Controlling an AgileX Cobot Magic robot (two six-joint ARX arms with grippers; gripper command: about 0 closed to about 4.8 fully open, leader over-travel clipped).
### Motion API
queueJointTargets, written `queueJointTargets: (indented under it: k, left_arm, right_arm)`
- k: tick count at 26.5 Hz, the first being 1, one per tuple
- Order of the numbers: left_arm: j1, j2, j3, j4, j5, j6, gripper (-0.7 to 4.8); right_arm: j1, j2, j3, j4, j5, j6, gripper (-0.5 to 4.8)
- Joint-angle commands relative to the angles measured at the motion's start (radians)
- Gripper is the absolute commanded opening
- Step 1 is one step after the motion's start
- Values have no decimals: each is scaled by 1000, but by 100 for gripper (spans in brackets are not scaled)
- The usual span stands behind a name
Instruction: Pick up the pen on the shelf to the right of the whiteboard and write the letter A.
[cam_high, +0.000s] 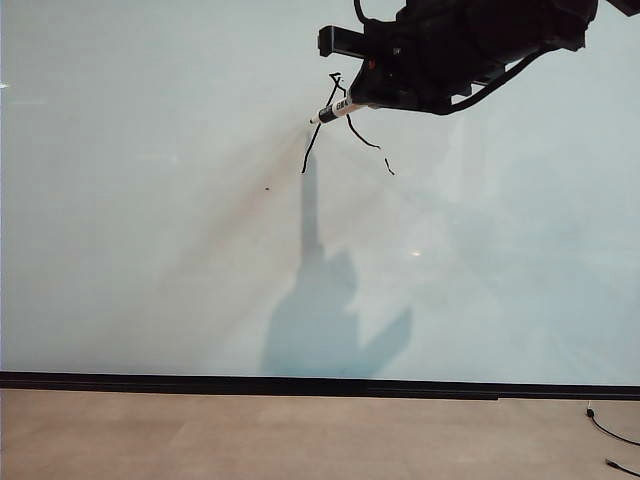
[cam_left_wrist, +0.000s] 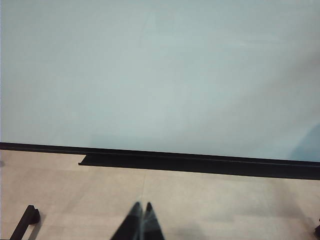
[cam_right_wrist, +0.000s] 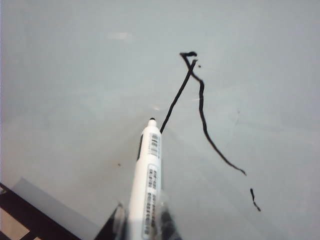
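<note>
Evidently the writing step was under way: the right end effector (cam_high: 352, 100), reaching in from the upper right of the exterior view, was clamped on the pen (cam_high: 332, 110), whose dark tip sat at or just beside the left leg of the letter A (cam_high: 345, 125) on the whiteboard (cam_high: 150, 200). In the right wrist view the pen (cam_right_wrist: 146, 180) ran up between the dark fingers (cam_right_wrist: 117, 225), its tip close to the middle of the left stroke; whether it actually touched the board could not be told. The letter A (cam_right_wrist: 200, 110) had two legs meeting at a small blob at the apex, the left one straight and thin, the right one wavering downward and broken, with a short detached dash below the gap. No crossbar was visible, so the letter looked unfinished. A tiny dark speck (cam_high: 267, 189) lay on the board apart from the strokes, lower and to the left. The left end effector (cam_left_wrist: 141, 222) hung low over the desk (cam_left_wrist: 200, 205) in front of the board's black edge strip (cam_left_wrist: 200, 164), its fingers together and holding nothing, well apart from the writing. Judged from this, the next move called for setting the tip partway up the left leg and drawing it across to the right leg with light, steady pressure, keeping the pen firmly gripped so it would not slip or skid on the glossy surface.
</note>
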Motion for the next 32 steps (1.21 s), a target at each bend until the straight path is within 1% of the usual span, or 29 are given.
queueJointTargets:
  k: [1,7,13,24,27,32]
  left_arm:
    - [0,0,3,9,4,4,-4]
    - [0,0,3,9,3,4,-4]
    - [0,0,3,9,3,4,-4]
    - [0,0,3,9,3,4,-4]
    - [0,0,3,9,3,4,-5]
    - [0,0,3,9,3,4,-4]
  right_arm:
    - [-6,-3,7,17,3,-4,-5]
    - [-18,-3,7,12,6,-3,-5]
    - [-18,-5,7,10,69,-8,-5]
    - [-18,-28,6,-16,113,-21,-5]
    - [-18,-54,6,-60,132,-32,-5]
    - [-18,-76,6,-76,150,-40,-5]
